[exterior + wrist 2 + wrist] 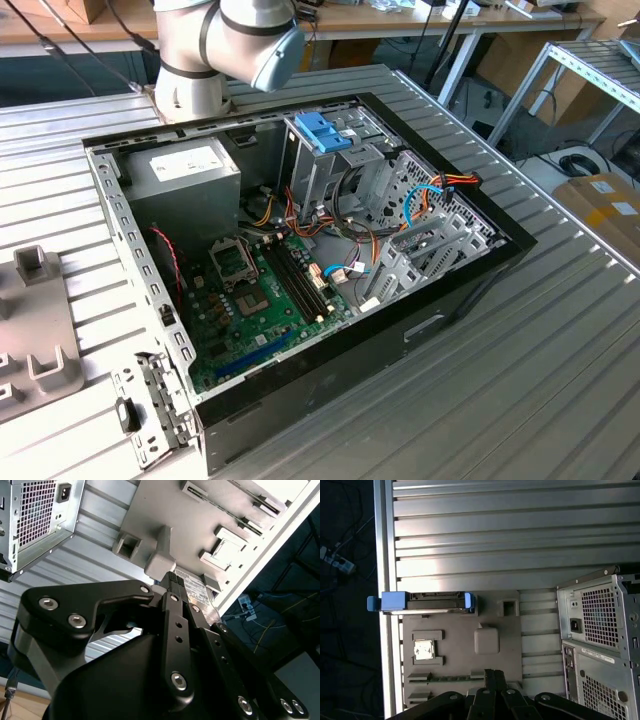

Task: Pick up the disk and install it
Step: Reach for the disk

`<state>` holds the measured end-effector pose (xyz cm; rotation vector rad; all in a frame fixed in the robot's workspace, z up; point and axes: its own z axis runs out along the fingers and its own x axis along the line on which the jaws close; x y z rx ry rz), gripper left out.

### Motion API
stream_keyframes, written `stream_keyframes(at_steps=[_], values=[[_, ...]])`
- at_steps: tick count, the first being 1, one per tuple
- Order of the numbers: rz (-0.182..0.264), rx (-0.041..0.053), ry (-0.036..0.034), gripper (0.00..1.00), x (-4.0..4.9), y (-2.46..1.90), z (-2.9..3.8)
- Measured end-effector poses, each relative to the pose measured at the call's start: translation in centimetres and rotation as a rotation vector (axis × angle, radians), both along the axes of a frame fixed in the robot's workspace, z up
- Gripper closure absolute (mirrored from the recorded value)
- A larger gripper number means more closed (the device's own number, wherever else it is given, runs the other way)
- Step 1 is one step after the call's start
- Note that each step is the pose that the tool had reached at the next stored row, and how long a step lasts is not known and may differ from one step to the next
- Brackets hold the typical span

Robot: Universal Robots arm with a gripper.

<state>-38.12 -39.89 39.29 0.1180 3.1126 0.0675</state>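
We see an open case (pixel 440 310) on the ribbed worktop (pixel 540 390), its green motherboard (pixel 250 310) beside a grey power supply (pixel 190 175); a blue bracket (pixel 322 130) tops the cage (pixel 320 178), and a grey tray (pixel 35 330) sits at the exterior view's left

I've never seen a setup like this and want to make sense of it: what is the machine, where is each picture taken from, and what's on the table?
It is a single robot arm at a ribbed metal table. The exterior view, from a camera off the arm, shows an open computer case lying on the table, its circuit board and cables exposed. The two wrist views come from cameras riding on the arm; the black end effector is in both. In the first wrist view it hangs over a grey holder plate. The disk, in its blue frame, stands on edge in that plate, apart from the end effector, not picked up.
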Motion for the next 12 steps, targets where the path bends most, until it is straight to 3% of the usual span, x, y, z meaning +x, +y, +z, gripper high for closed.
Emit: stream_keyframes(at_steps=[12], values=[[0.0,0.0,0.0,0.9,-1.76,0.0,-0.01]])
